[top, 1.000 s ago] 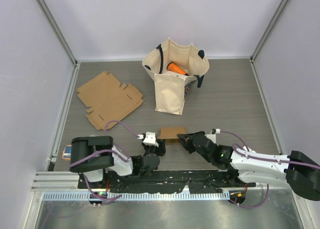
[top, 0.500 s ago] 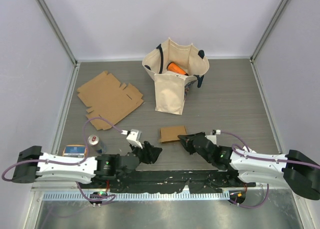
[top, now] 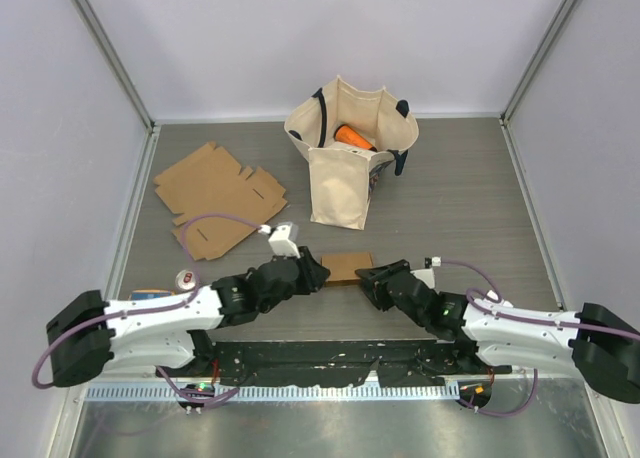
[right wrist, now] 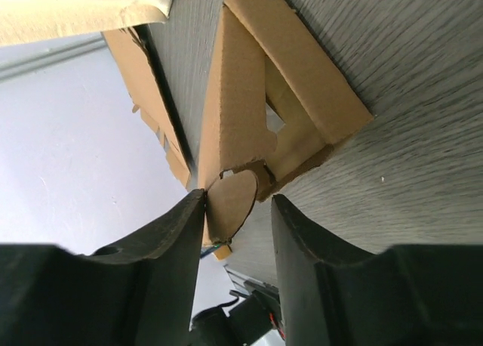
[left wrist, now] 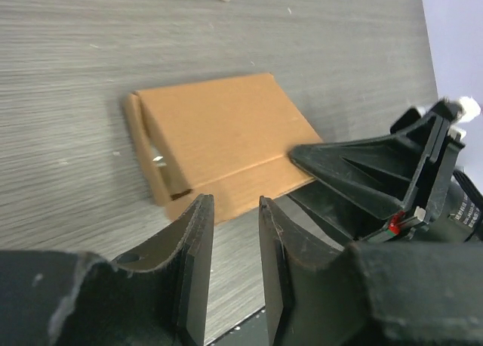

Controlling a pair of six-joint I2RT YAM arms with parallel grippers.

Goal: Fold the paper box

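The paper box [top: 346,267] is a small brown cardboard piece, partly folded, lying on the table between my two grippers. In the left wrist view the box [left wrist: 219,138] lies just beyond my left gripper [left wrist: 232,210], whose jaws stand a narrow gap apart with nothing between them. My right gripper [left wrist: 362,172] reaches the box's right corner. In the right wrist view the box [right wrist: 249,112] shows an open side, and its round tab [right wrist: 230,204] sits between the jaws of my right gripper [right wrist: 238,202]. The tab rests against one finger and is clear of the other.
A flat, unfolded cardboard blank [top: 215,196] lies at the back left. A cream tote bag [top: 345,168] with an orange item inside stands behind the box. A small can [top: 186,278] and a blue-orange packet [top: 145,296] sit near the left arm.
My left arm rose a little and turned beside the box's left end and its jaws narrowed. My right gripper opened off the round tab and stayed in place.
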